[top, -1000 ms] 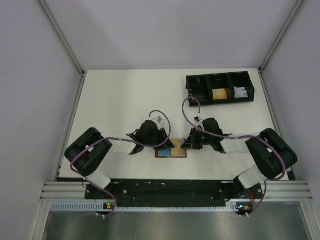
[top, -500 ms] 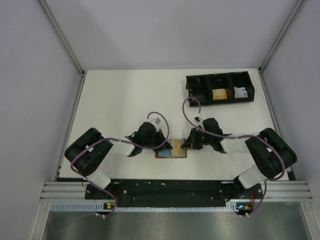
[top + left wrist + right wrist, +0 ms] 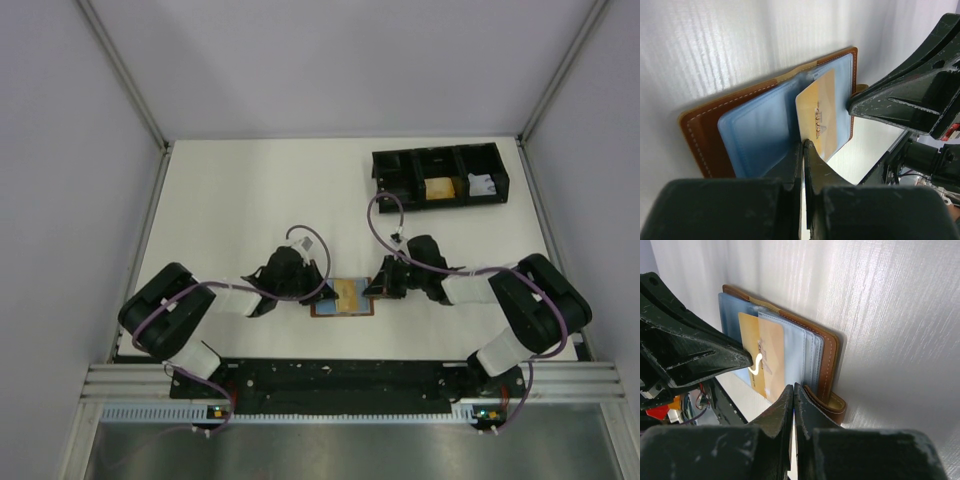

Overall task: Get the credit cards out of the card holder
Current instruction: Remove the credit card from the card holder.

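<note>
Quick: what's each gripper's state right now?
Left gripper: closed on the gold card.
Right gripper: closed, tips at the card holder edge, gripping nothing visible.

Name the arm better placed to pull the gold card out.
Left. The left pincer is shut on the edge of the gold card, which sticks out of its sleeve; the right pincer sits shut by the card holder.

Left tool (image 3: 803, 145), right tool (image 3: 793, 387) pinched closed

The flat brown leather card holder (image 3: 695, 135) lies open on the surface (image 3: 715, 40) between my left fingers (image 3: 790, 162) and right fingers (image 3: 782, 405). A gold credit card (image 3: 822, 112) sticks partly out of its blue sleeves (image 3: 760, 135), its edge pinched in my left fingers.
</note>
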